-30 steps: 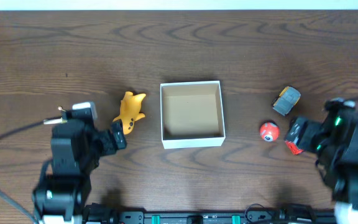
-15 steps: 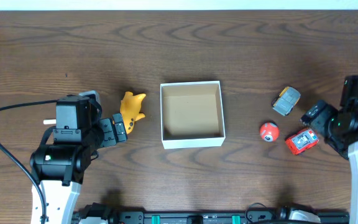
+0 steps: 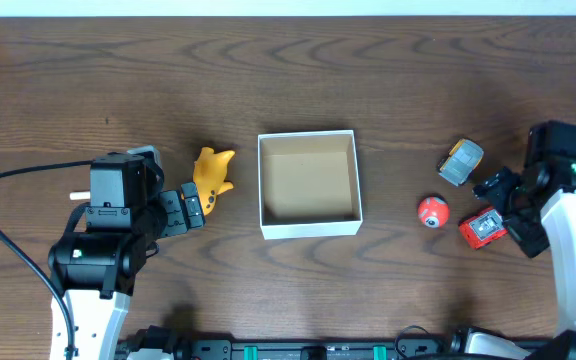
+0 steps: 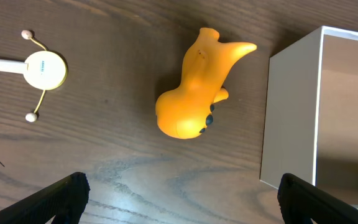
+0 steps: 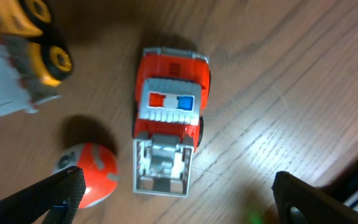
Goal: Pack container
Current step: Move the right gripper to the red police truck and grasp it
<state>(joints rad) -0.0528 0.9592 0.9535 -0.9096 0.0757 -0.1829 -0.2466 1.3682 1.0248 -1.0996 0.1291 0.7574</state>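
Observation:
The container point(image 3: 308, 228), a square white box with a brown inside, stands mid-table and looks empty; its left wall shows in the left wrist view point(image 4: 291, 112). An orange whale-like toy point(image 3: 210, 177) lies left of it point(image 4: 194, 99). My left gripper point(image 3: 190, 210) is open, just below-left of the toy point(image 4: 178, 202). At the right lie a red fire truck point(image 3: 484, 229), a red ball point(image 3: 431, 211) and a yellow-grey truck point(image 3: 461, 162). My right gripper point(image 3: 506, 208) is open above the fire truck point(image 5: 169, 118), with the ball point(image 5: 92, 174) by its left finger.
A yellow disc on a white stick point(image 4: 42, 67) lies on the table left of the orange toy. The yellow-grey truck also shows at the top left of the right wrist view point(image 5: 17, 56). A black cable point(image 3: 8, 200) runs off to the left.
My right arm has swung in from the right and turned, so its open gripper is now over the fire truck. The left arm and all toys stay as half a second ago.

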